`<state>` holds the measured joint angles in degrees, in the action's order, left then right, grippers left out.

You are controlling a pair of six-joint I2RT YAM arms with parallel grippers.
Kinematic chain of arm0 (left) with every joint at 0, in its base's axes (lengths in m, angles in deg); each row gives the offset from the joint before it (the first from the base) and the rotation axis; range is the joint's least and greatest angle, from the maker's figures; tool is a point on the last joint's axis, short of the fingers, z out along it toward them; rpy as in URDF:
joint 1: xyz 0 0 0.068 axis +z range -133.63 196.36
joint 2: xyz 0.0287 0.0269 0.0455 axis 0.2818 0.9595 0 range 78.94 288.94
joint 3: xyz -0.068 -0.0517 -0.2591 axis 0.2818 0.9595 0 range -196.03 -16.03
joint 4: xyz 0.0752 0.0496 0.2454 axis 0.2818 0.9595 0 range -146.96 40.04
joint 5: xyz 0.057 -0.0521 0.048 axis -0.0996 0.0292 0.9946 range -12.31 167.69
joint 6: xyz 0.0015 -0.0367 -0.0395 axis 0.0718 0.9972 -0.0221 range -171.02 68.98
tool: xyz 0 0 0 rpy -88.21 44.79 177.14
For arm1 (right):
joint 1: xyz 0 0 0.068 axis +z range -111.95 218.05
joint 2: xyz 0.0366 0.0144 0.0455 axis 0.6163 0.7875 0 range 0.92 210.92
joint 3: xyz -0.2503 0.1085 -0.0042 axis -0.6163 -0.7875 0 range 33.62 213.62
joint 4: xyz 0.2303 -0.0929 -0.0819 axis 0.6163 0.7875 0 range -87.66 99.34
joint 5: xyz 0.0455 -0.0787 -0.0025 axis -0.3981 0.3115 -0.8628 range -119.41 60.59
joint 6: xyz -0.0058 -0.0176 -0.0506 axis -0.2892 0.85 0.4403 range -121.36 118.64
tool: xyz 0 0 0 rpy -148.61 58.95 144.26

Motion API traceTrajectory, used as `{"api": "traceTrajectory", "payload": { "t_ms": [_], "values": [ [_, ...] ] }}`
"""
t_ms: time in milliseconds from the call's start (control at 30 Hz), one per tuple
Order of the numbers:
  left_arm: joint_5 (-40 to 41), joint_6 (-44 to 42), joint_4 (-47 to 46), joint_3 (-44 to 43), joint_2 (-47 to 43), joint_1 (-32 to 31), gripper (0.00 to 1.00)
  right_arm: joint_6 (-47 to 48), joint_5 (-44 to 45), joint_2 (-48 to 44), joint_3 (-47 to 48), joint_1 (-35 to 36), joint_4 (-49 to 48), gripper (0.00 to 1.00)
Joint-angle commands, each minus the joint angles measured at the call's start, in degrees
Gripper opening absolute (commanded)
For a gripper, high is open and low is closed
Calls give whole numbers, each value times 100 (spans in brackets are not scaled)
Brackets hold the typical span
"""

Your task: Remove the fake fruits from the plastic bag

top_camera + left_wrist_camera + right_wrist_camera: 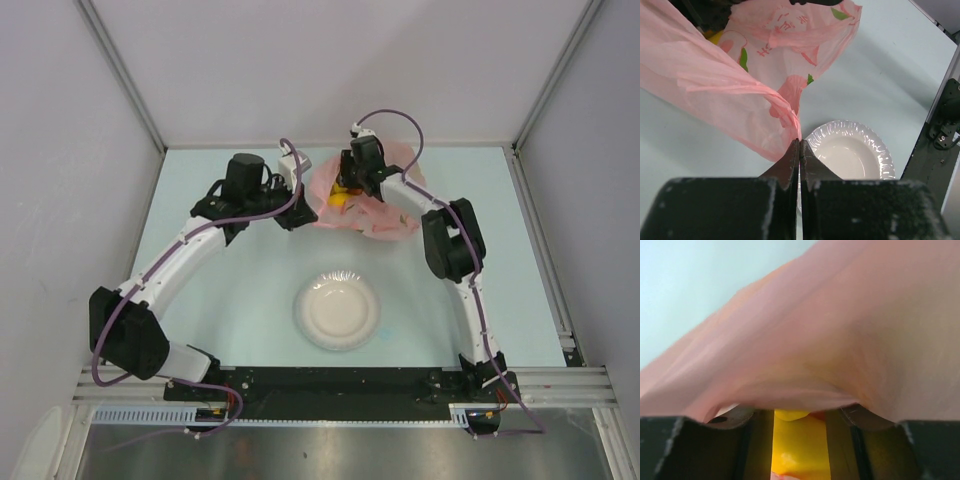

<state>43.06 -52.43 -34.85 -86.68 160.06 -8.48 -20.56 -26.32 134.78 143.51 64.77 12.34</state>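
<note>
The pink plastic bag lies at the back of the table, its mouth lifted toward the left. My left gripper is shut on a fold of the bag's edge; in the left wrist view the jaws meet with the pink film pinched at their tips. My right gripper reaches down into the bag's mouth. In the right wrist view a yellow fake fruit fills the gap between its fingers, and the bag drapes over the fingertips. A bit of yellow fruit shows in the bag's opening. Other fruits are hidden.
A white round plate sits in the middle of the table, also seen past my left jaws as the plate. The black rail with the arm bases runs along the near edge. Grey walls enclose the table.
</note>
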Motion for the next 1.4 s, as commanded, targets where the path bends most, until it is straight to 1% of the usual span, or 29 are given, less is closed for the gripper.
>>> {"api": "traceTrajectory", "payload": {
  "t_ms": [0,33,100,133,200,233,267,400,433,500,533,633,667,700,733,767,867,1000,1067,1167,1367],
  "values": [
    [0,106,-373,-1,-26,-21,0,723,-431,-1027,-572,-70,-147,24],
    [87,106,-444,-19,0,-12,0,821,-632,-1412,-730,-70,-139,23],
    [150,263,-497,-133,88,5,0,1153,-844,-1809,-1170,-71,36,22],
    [158,316,-540,-159,131,14,0,1260,-1028,-2194,-1345,-88,107,21],
    [132,387,-585,-238,237,32,0,1497,-1283,-2574,-1942,-123,239,19],
    [106,396,-585,-265,272,41,0,1568,-1363,-2993,-2162,-123,231,19],
    [88,413,-594,-300,307,49,0,1621,-1468,-3163,-2573,-132,178,18],
    [9,501,-611,-361,474,58,0,1903,-2153,-3814,-3095,-141,221,19],
    [27,527,-629,-362,492,58,0,2242,-2303,-3893,-3148,-141,370,19],
    [53,641,-690,-353,510,76,0,2525,-2636,-4122,-3253,-149,634,19],
    [53,668,-734,-344,519,93,1,2936,-2778,-4218,-3298,-158,774,19],
    [88,686,-778,-370,562,111,0,3675,-3182,-4640,-3640,-106,1327,18],
    [97,686,-787,-379,571,120,0,4217,-3262,-4737,-3745,-71,1416,18],
    [106,703,-796,-396,580,128,0,4484,-3436,-4894,-3816,-18,1521,18],
    [141,712,-813,-388,606,137,0,4748,-3525,-4931,-3956,95,1784,18],
    [150,721,-839,-379,607,137,1,5264,-3613,-4966,-4010,166,1934,17],
    [194,739,-866,-362,598,146,0,5663,-3824,-4888,-4186,378,2147,17],
    [308,695,-892,-335,598,164,0,5989,-4062,-4406,-4195,457,2006,16],
    [317,686,-866,-370,624,190,0,6164,-4141,-4246,-4186,650,1971,17],
    [326,695,-796,-449,659,260,0,6121,-4308,-4114,-4186,861,1786,17],
    [334,817,-804,-414,659,366,0,6210,-4563,-3903,-4203,1142,2322,18]
  ]
}}
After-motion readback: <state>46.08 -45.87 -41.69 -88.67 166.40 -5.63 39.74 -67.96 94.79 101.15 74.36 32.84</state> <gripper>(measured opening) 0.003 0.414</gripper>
